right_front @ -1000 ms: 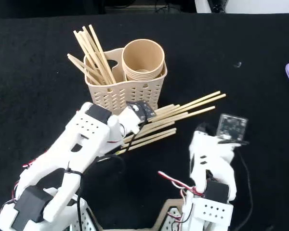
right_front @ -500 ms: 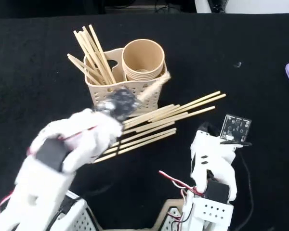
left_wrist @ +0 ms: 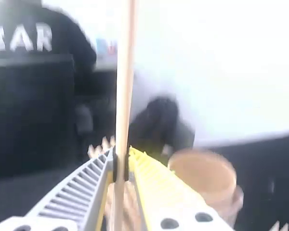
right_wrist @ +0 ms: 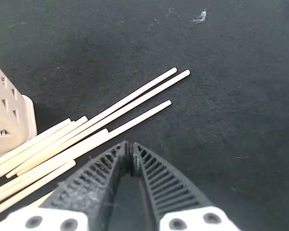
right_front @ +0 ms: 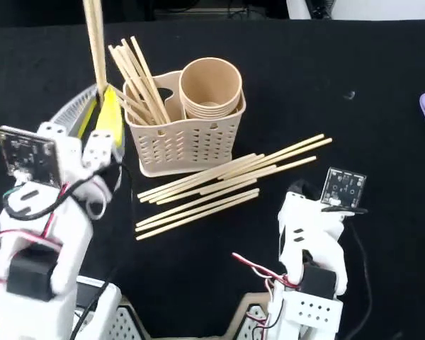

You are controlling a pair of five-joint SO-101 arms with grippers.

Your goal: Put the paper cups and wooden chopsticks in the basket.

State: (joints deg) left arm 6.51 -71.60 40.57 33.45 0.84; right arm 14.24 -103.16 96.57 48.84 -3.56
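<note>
You lifted your left gripper (right_front: 99, 95) off the pile (right_front: 198, 195) with two chopsticks (right_front: 93, 35) pinched tight, and the basket (right_front: 191, 145) sat just beside it, ready for the drop.

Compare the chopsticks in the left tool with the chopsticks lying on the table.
The held chopsticks stand almost upright; the loose chopsticks lie flat. The held chopsticks are clamped in the left tool, off the table; the loose chopsticks rest on it, ungripped. The held chopsticks are a pair; the loose chopsticks form a pile. Both are thin, pale wood.
</note>
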